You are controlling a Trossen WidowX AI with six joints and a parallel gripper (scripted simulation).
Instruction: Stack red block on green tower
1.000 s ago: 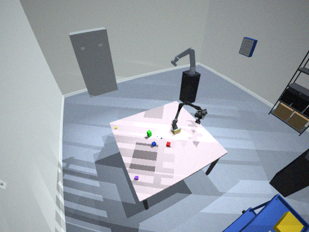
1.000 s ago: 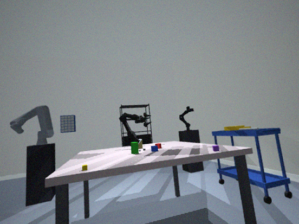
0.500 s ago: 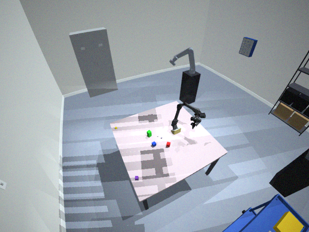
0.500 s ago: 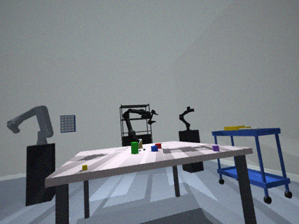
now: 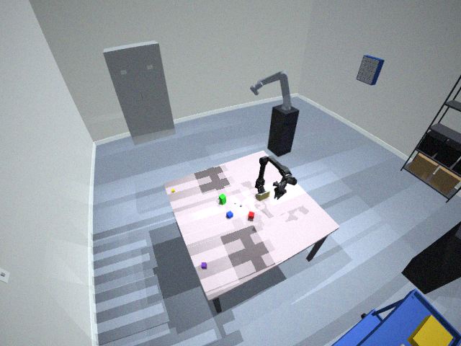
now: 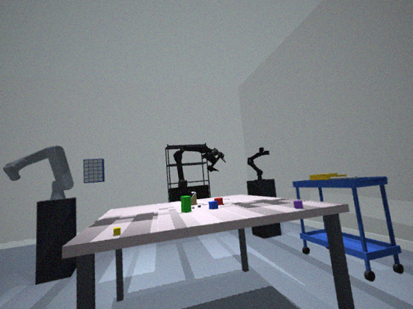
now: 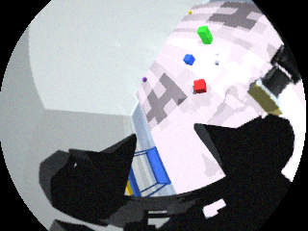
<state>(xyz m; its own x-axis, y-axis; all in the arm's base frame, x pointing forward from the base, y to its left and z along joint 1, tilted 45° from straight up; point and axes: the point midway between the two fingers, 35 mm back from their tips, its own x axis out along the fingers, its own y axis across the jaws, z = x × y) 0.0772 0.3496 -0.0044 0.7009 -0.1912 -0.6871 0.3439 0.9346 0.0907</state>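
Observation:
The red block lies on the table. The green tower stands upright, with nothing on top, beyond the blue block in the wrist view. My gripper is open and empty. It is raised high above the table, to the robot-base side of the red block, and does not touch it. In the wrist view the red block lies above and to the right of the fingertips.
A blue block lies between tower and red block, to one side. A tan block-like piece stands by the arm's base. Two small grey bits lie near the tower. Yellow and purple cubes lie near the table's edge.

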